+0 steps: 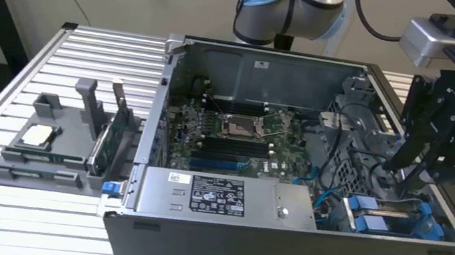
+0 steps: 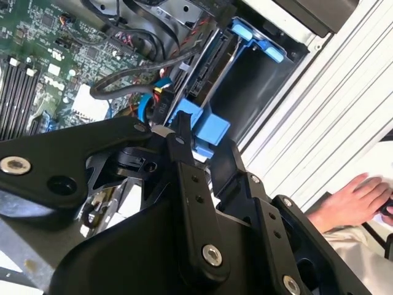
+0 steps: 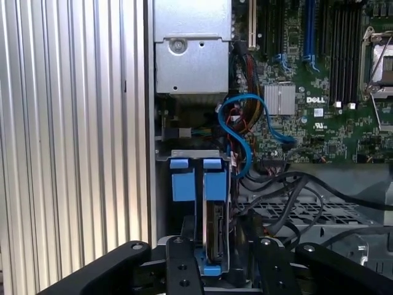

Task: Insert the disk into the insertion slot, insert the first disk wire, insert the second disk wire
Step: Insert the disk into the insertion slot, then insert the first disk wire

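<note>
One claw (image 3: 216,270) hangs directly above the disk (image 3: 215,236), which stands on edge in the insertion slot (image 3: 214,184), its long axis apparently running straight down the bay and away from the claw. The claw, part open, does not clamp the blue carrier. Farther out, the first wrist view shows a loose blue cable (image 3: 245,132) beside the bay, while the second wrist view adds a person's hand (image 2: 353,200) beyond the ribbed counter (image 2: 307,123).

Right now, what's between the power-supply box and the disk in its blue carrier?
In the first wrist view, a looped blue cable and a bundle of coloured wires lie between the power-supply box and the disk.
</note>
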Robot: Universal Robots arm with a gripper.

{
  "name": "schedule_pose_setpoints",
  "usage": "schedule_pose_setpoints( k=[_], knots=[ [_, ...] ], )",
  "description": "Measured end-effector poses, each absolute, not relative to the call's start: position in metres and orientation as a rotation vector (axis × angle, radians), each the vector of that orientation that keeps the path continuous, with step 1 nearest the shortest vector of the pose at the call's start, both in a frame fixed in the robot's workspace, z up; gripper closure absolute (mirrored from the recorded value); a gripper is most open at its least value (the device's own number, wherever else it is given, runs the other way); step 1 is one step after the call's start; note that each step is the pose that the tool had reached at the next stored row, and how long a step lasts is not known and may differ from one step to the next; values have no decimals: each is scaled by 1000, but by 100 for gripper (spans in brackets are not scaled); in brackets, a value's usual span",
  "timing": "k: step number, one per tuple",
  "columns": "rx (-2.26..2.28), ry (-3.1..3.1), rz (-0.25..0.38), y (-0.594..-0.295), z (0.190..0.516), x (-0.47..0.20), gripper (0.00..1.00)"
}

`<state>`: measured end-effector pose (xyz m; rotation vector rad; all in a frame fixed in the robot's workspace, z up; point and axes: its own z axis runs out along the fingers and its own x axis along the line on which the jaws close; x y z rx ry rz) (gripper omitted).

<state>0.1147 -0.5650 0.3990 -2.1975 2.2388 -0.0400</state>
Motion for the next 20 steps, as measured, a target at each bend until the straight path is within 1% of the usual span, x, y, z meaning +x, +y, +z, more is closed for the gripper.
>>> schedule_pose_setpoints(
  k=[9,20],
  knots=[
    [-2198,2238,-40,-550,399,113,60],
    [-2204,2233,-40,-546,394,118,60]
  ],
)
